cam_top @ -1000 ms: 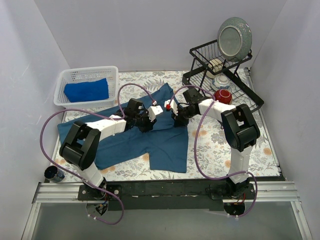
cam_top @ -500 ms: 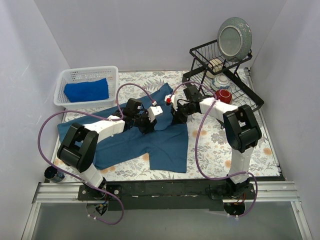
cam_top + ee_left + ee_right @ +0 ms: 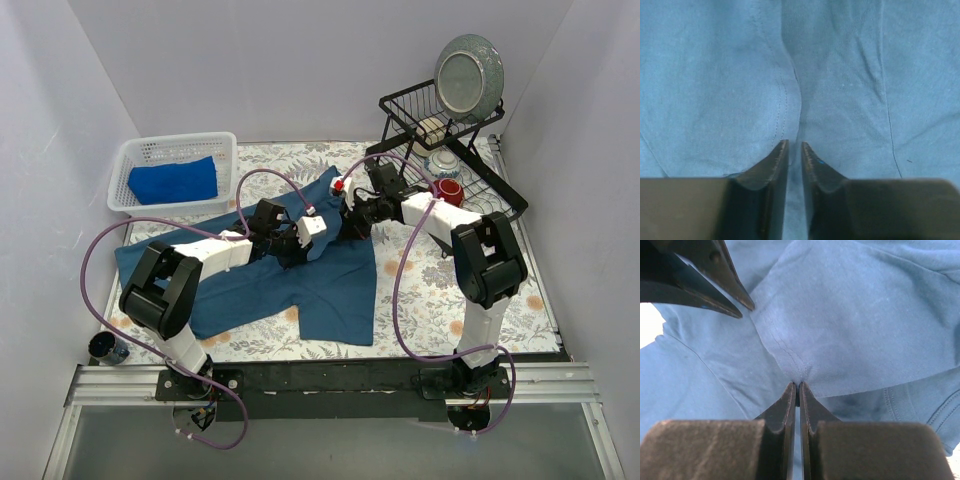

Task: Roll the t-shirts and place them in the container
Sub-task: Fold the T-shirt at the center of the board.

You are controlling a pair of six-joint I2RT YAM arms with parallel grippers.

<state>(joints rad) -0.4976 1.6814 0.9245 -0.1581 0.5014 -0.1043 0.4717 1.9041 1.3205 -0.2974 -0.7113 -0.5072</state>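
You're looking at two t-shirts: dark teal t-shirt [image 3: 330, 290] lying spread at centre, right gripper [image 3: 797, 385] pinching its cloth, left gripper still closing on it; royal blue t-shirt [image 3: 172, 182] sitting in one basket [image 3: 180, 142] at 10 o'clock.

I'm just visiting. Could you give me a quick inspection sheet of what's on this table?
Surface: floral table, flat.
Job's things: dark teal t-shirt spread out, unrolled; royal blue t-shirt folded in the white basket.
Clutter: dish rack holding plate and red cup; small dark container at near-left corner.
Grippers: right gripper pinches the dark teal t-shirt, left gripper still closing on it.
Cables: purple cables loop off both arms.
Surroundings: plain white walls.
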